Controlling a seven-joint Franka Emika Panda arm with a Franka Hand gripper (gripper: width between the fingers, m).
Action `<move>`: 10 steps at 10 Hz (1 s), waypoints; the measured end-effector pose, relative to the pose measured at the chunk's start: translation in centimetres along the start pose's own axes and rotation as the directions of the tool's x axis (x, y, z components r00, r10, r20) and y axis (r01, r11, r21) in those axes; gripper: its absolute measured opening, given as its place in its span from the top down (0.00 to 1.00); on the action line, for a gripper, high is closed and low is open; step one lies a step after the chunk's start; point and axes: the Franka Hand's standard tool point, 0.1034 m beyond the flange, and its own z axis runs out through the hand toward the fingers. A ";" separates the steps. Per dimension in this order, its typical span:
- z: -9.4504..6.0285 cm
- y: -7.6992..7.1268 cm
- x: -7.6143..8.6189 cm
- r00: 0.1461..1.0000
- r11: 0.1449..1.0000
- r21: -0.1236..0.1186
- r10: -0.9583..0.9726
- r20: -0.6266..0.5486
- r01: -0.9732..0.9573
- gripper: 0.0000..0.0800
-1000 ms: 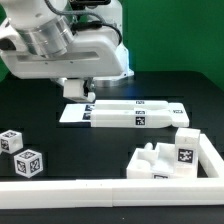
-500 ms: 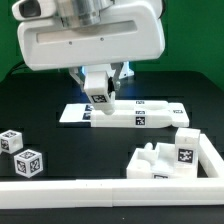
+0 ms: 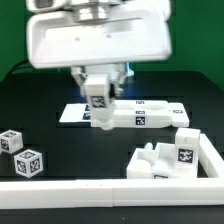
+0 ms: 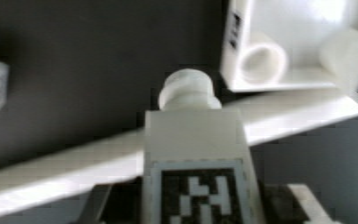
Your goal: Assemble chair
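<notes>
Exterior view: the gripper (image 3: 97, 88) stood over the front middle of the black table (image 3: 40, 125), its jaws part-way closed on a white tagged leg (image 3: 101, 112), which hung upright with its tag facing the camera. The leg's lower end was in the air in front of the slab (image 3: 150, 114), near that slab's end on the exterior view's left.

Wrist view: the leg (image 4: 194, 150) ran straight out from between the jaws and ended in a rounded peg (image 4: 188, 90). The fingers bore on its two flat sides, at the level of the tag.

Other parts: two cubes (image 3: 20, 150) sat close together toward the exterior view's left. A pegged block (image 3: 170, 155) rested in the corner of the rail (image 3: 90, 188).

Assessment: the leg appeared to be rigid, light moulded plastic with a glossy face, so probably slippery and not fragile. The flat opposing sides of the body are judged the proper hold, squarely and clear of the peg. A hold on the rounded peg or across an edge would likely let it twist during seating.
</notes>
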 end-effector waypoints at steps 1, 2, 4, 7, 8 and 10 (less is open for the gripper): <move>0.7 -1.4 0.2 0.994 0.998 0.000 -0.060 -0.092 0.060 0.65; 1.0 -1.2 0.4 0.975 0.994 -0.018 -0.106 -0.193 0.105 0.65; 1.2 -1.0 0.1 0.969 0.994 -0.025 -0.111 -0.223 0.108 0.65; 3.0 -2.3 -1.1 0.970 0.990 -0.029 -0.138 -0.200 0.135 0.65; 3.3 -2.7 -1.1 0.970 0.991 -0.027 -0.136 -0.201 0.134 0.65; 4.1 -2.4 -1.7 0.971 0.990 -0.032 -0.141 -0.191 0.138 0.65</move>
